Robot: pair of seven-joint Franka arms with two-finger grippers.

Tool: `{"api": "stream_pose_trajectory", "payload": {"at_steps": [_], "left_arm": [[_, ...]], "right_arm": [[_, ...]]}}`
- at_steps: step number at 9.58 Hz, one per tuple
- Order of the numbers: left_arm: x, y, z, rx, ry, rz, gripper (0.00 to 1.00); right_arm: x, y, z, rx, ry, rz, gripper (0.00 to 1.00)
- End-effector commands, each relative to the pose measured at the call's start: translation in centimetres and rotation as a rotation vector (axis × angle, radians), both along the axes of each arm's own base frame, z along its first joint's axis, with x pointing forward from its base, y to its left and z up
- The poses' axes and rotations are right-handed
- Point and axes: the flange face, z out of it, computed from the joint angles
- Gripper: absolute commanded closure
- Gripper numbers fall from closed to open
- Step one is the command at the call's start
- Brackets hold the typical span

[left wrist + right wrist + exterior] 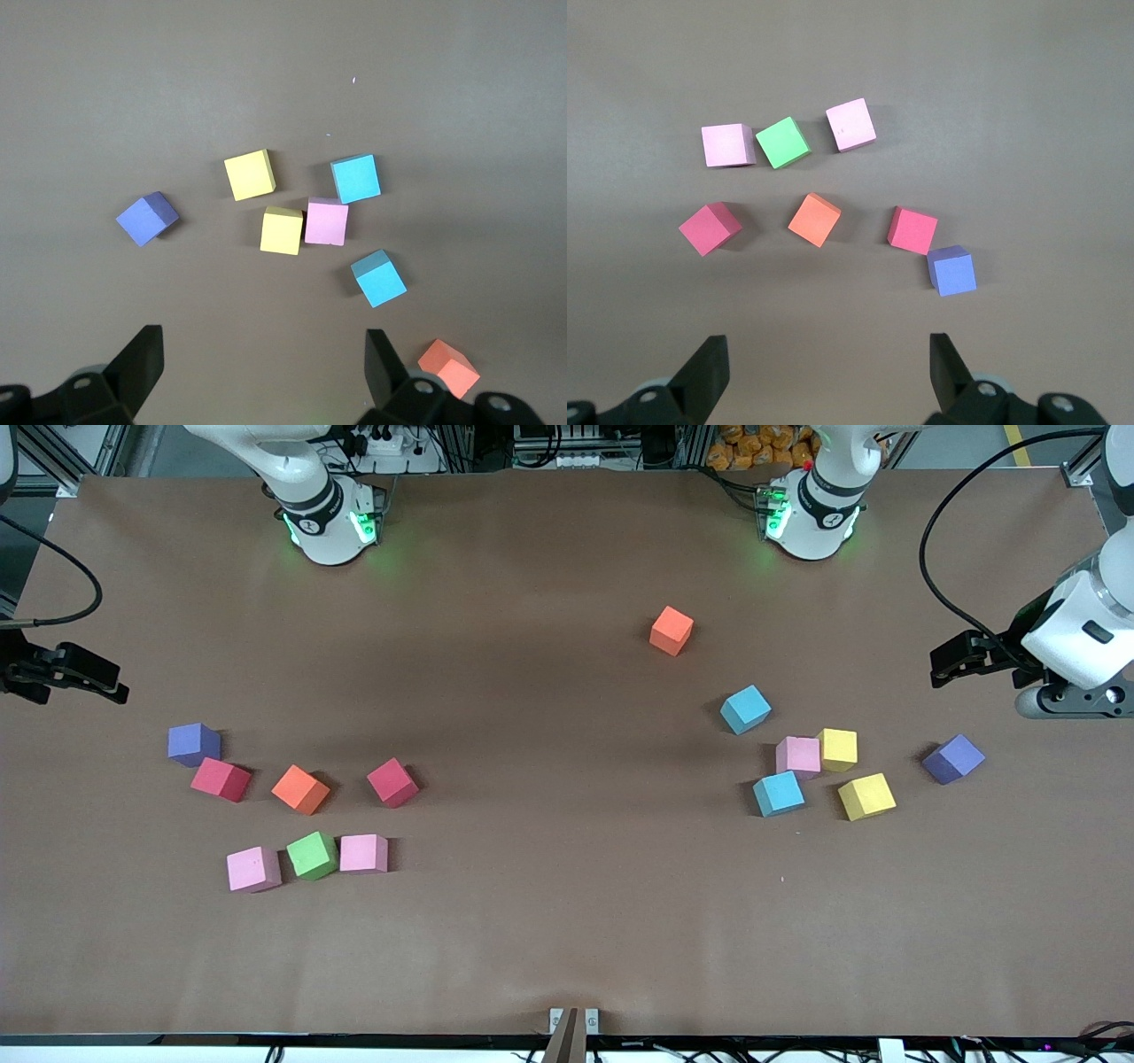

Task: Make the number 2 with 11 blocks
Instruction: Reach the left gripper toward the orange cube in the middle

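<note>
Scene: I am watching through the front and wrist cameras as the blocks lie in two loose scatters on the brown table (567, 921); no part of the number 2 is laid yet.
Left gripper (263, 363): fingers spread wide and holding nothing. It hangs over the left arm's end of the table, at about half past twelve from a purple cube (953, 759) in the front view. From there, I judge, its camera takes in the whole scatter under it.
Right gripper (828, 363): also spread and empty, over the right arm's end of the table, at about ten o'clock from the other purple cube (193, 744).
Scatter at the left arm's end: a pink cube (798, 756) touches a yellow cube (837, 749) at its three o'clock. A light blue cube (779, 794) sits just beside the pink one at its seven o'clock, with a second yellow cube (866, 795) near. Another light blue cube (745, 709) and an orange cube (671, 631) lie apart toward eleven o'clock.
Scatter at the right arm's end: the green cube (312, 856) sits between two pink cubes (253, 868), and above them in the front view run a crimson cube (221, 779), an orange one (300, 789) and a second crimson cube (392, 782).
Progress: at the very start, by my reading.
Next: each arm has a pile within its own reach. Most cubes lie skewed, so squaring the fingers to a cube's faces comes first.
</note>
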Motion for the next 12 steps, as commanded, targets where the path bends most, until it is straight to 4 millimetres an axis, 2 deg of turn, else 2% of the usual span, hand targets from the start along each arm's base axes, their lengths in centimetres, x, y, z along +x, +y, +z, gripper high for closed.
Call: {"api": "stream_pose_trajectory", "payload": {"at_steps": [1, 3, 4, 5, 6, 7, 8, 10, 12], "left_arm": [[0.0, -0.5, 0.6, -0.015, -0.015, 0.01, 0.0], [0.0, -0.8, 0.4, -0.03, -0.01, 0.01, 0.0], [-0.2, -1.6, -1.1, -0.113, 0.027, 0.029, 0.0], [-0.8, -3.6, -2.7, -0.166, 0.061, 0.113, 0.0], [-1.9, -7.5, -4.5, -0.151, 0.075, 0.133, 0.0], [-2.6, -9.9, -6.6, -0.139, 0.08, 0.148, 0.0], [-3.0, -11.2, -8.5, -0.131, 0.087, 0.173, 0.0], [-4.9, -15.5, -12.2, -0.119, 0.093, 0.206, 0.0], [-7.3, -19.6, -14.4, -0.094, 0.105, 0.209, 0.0]], "right_arm": [[-0.2, 0.0, 0.2, -0.001, -0.008, 0.007, 0.0], [-0.2, 0.0, 0.2, -0.001, -0.008, 0.009, 0.0], [-0.2, 0.0, 0.2, -0.001, -0.008, 0.009, 0.0], [-0.2, 0.0, 0.1, -0.001, -0.006, 0.007, 0.0], [-0.2, 0.0, 0.1, -0.001, -0.006, 0.007, 0.0], [-0.2, 0.0, 0.1, 0.001, -0.006, 0.007, 0.0], [-0.2, 0.0, 0.0, 0.001, -0.005, 0.007, 0.0], [0.2, 0.2, -0.9, 0.005, 0.004, 0.006, 0.0], [0.8, 0.5, -2.2, 0.006, 0.027, 0.005, 0.0]]}}
